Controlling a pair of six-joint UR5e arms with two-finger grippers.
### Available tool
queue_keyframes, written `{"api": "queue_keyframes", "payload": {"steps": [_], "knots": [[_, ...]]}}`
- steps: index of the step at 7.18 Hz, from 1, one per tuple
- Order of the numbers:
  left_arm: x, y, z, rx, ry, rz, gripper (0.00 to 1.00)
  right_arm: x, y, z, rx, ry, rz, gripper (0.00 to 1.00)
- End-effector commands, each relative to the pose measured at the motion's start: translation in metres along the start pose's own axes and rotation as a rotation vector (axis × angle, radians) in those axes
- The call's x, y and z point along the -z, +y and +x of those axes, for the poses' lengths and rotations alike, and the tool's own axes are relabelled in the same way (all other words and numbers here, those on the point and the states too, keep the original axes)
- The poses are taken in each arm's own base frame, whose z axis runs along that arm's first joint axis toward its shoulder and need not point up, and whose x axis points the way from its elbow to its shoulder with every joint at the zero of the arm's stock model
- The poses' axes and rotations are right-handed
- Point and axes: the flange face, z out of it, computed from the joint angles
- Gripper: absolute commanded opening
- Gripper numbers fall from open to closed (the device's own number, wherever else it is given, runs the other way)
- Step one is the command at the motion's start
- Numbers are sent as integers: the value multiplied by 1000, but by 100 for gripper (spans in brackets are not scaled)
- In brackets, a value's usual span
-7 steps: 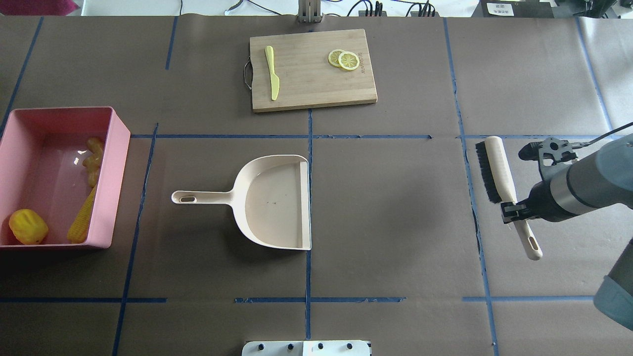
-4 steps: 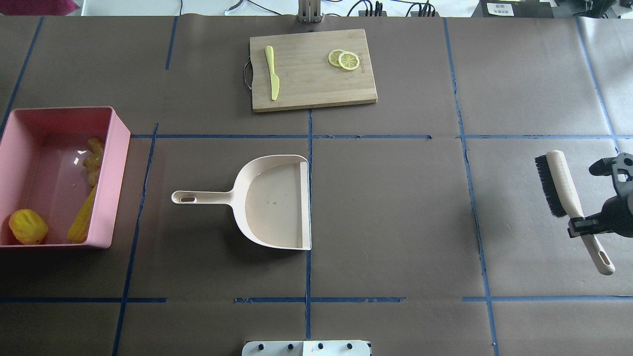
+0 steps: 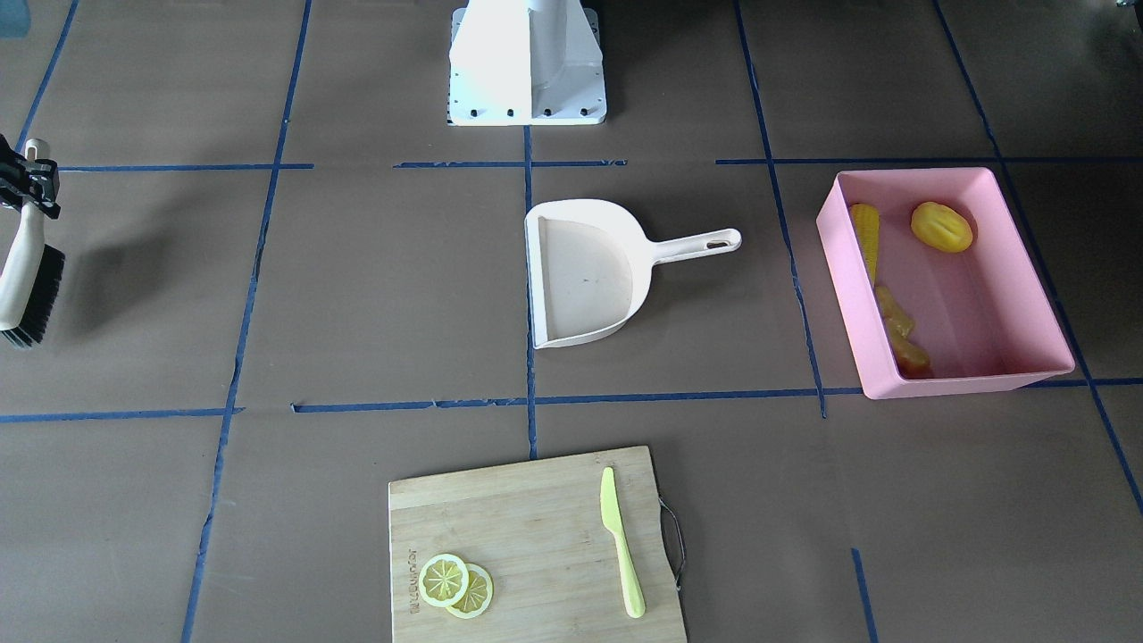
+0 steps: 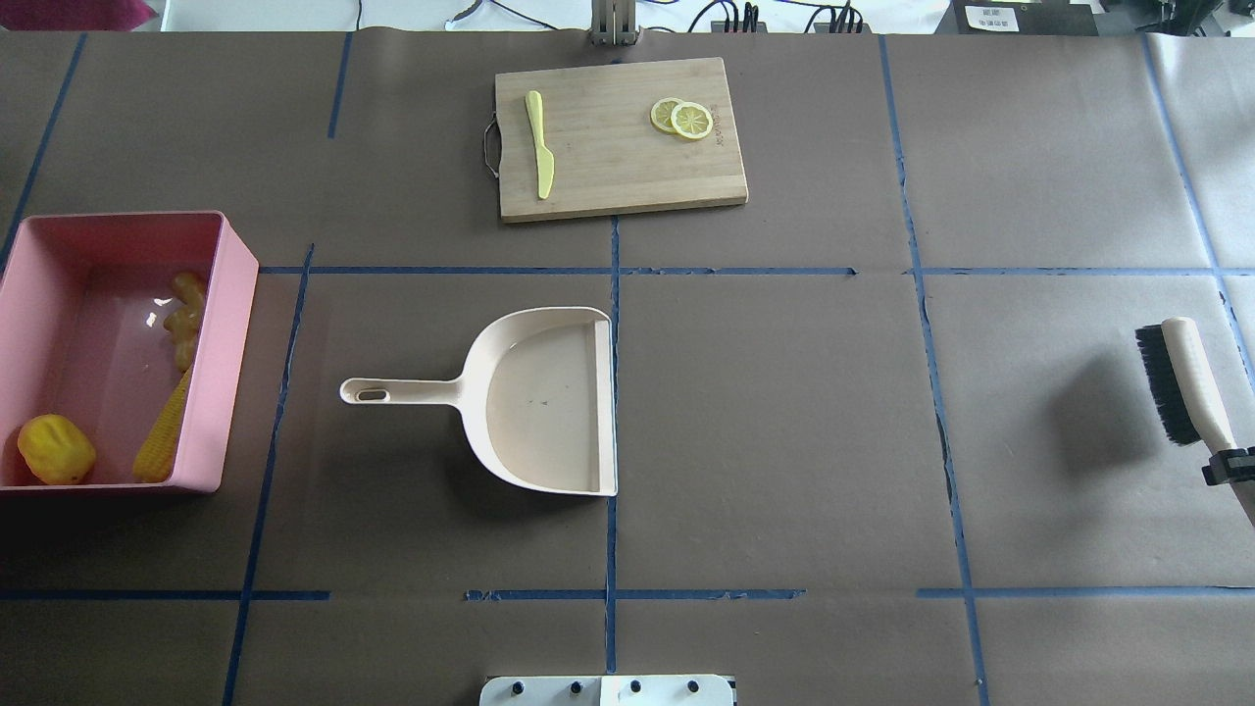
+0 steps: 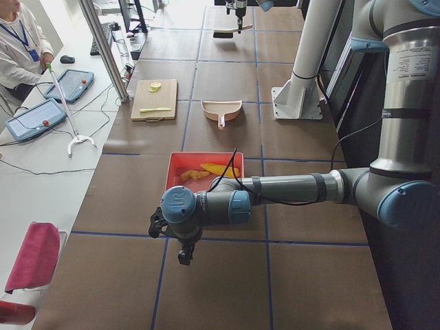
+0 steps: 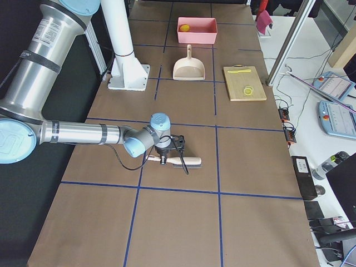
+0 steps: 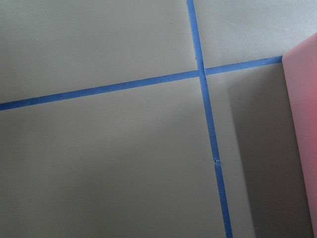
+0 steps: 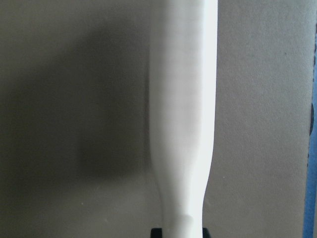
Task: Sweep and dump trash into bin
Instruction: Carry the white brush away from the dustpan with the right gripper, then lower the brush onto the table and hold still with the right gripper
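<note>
— Trash, all three pieces: where does it lie?
— Inside the bin [image 4: 227, 363], at the robot's left end of the bench [image 4: 784, 412]. The corn cob [image 4: 162, 431] lies along the wall nearest the bench's centre. The ginger root [image 4: 184, 316] is just beyond it against the same wall. The lemon-like fruit [image 4: 56, 449] sits apart from both, at the robot's end of the bin.
— How would they handle?
— They are toy foods, so I judge them light and stiff. The cob is long and ribbed and would likely roll. The fruit is rounded and probably slick. The root is knobbly, easiest to pinch at a narrow waist, and the cob I would take across its middle. Sweeping suits them better than pinching, though.
— And around them?
— The bin is smooth pink plastic with sloping walls. The cream dustpan [image 4: 539, 402] lies flat and bare mid-bench, its handle pointing toward the bin, well apart from it. The sweeping and dumping look done.
— The tools?
— The right tool [image 4: 1230, 466] is clamped on the pale handle of the brush [image 4: 1181, 382] at the bench's right edge, black bristles facing down. The left tool [image 5: 183, 253] hangs near the bin, and I cannot tell whether it is wide or narrow.
</note>
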Motion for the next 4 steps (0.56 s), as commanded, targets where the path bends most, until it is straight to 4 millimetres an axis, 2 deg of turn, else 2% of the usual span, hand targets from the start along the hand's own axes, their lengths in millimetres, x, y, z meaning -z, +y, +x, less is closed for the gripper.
{"api": "queue_keyframes", "payload": {"steps": [1,3,4], "knots": [[0,0,0,0,0,1,100,-4,1,4,-9,-6,-15,1],[0,0,1,-1,2,0,100,-13,-2,8,-13,2,-25,22],[0,0,0,0,1,1,100,-14,-4,6,-12,1,-23,49]]}}
